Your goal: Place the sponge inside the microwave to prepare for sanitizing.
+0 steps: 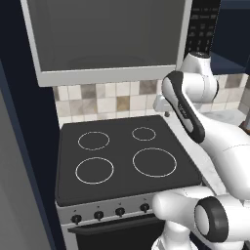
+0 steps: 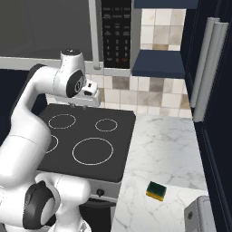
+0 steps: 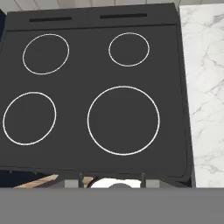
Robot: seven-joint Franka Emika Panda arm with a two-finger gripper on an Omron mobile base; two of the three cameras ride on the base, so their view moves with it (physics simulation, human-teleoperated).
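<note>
The sponge (image 2: 156, 190), a small yellow block with a dark green top, lies on the marble counter (image 2: 167, 145) right of the stove, near the front edge. The microwave (image 1: 107, 39) hangs above the stove with its dark-windowed door shut; its black button panel (image 2: 117, 34) is on its right side. My gripper (image 2: 80, 105) hovers over the stove's front edge, in front of the microwave, and points down. It is far to the left of the sponge. Its jaws stand a little apart with nothing between them.
The black stove (image 3: 96, 87) with four white rings lies under the hand. A dark shelf (image 2: 158, 63) juts out above the counter. Tall dark cabinet doors with long handles (image 2: 208, 68) close off the right. A grey appliance corner (image 2: 199, 217) sits beside the sponge.
</note>
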